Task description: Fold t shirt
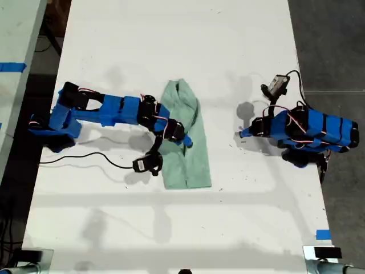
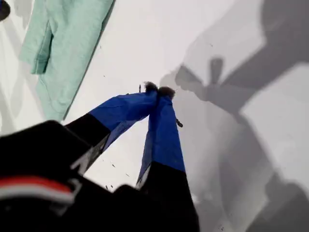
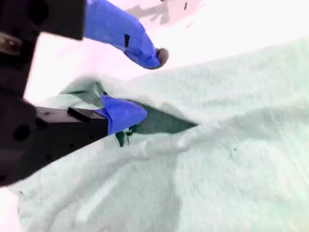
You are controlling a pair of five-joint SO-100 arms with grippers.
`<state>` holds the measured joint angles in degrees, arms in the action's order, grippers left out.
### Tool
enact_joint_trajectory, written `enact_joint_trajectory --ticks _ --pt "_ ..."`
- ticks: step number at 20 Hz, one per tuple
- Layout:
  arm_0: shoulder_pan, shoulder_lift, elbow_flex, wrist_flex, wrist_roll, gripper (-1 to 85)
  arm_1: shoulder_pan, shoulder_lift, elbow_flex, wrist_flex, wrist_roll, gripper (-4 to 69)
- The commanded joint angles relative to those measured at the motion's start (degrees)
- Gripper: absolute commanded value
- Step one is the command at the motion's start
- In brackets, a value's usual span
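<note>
My second claw (image 3: 145, 84) is above a t shirt (image 3: 217, 159) fold.

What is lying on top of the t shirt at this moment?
Nothing; my second gripper is over the t shirt, open, with both fingers above the cloth. The cloth beneath the arm is hidden. My first gripper is off it, over the bare table.

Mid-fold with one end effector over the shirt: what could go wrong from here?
My second end effector is open, with both fingers above the t shirt; it may catch one layer only or drag the whole shirt. My first end effector is shut, off the cloth, so nothing pins it.
</note>
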<state>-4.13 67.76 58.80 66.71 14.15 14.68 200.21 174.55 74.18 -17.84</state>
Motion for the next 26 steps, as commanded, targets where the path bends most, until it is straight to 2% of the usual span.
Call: enact_joint_trajectory --ticks 1,3,5,10,16,19,21,26 --pt "-3.16 14.06 -0.35 4.22 1.49 0.0 0.44 0.79 2.64 -0.18 0.26 -0.8" --pt "-4.04 21.09 3.34 8.96 2.46 0.0 0.35 0.79 2.64 -0.18 0.26 -0.8" --pt "-4.22 30.76 14.15 8.44 2.29 -0.1 0.35 0.79 2.64 -0.09 0.26 -0.8" --pt "-5.8 76.46 64.95 -13.1 -1.67 -0.1 0.35 0.79 2.64 -0.09 0.35 -0.8" --pt "-9.49 108.81 107.4 -28.39 -0.7 -0.1 0.44 0.79 2.72 -0.09 0.79 -0.8" --pt "-11.6 126.12 121.29 -27.42 2.99 -0.1 0.62 0.79 2.72 -0.09 0.7 -0.8" --pt "-11.6 139.13 125.24 -19.16 3.08 -0.1 0.35 0.79 2.72 -0.09 0.79 -0.8" --pt "-10.99 138.78 125.77 -19.07 2.72 -0.1 0.26 0.79 2.72 0.09 0.79 -0.8"
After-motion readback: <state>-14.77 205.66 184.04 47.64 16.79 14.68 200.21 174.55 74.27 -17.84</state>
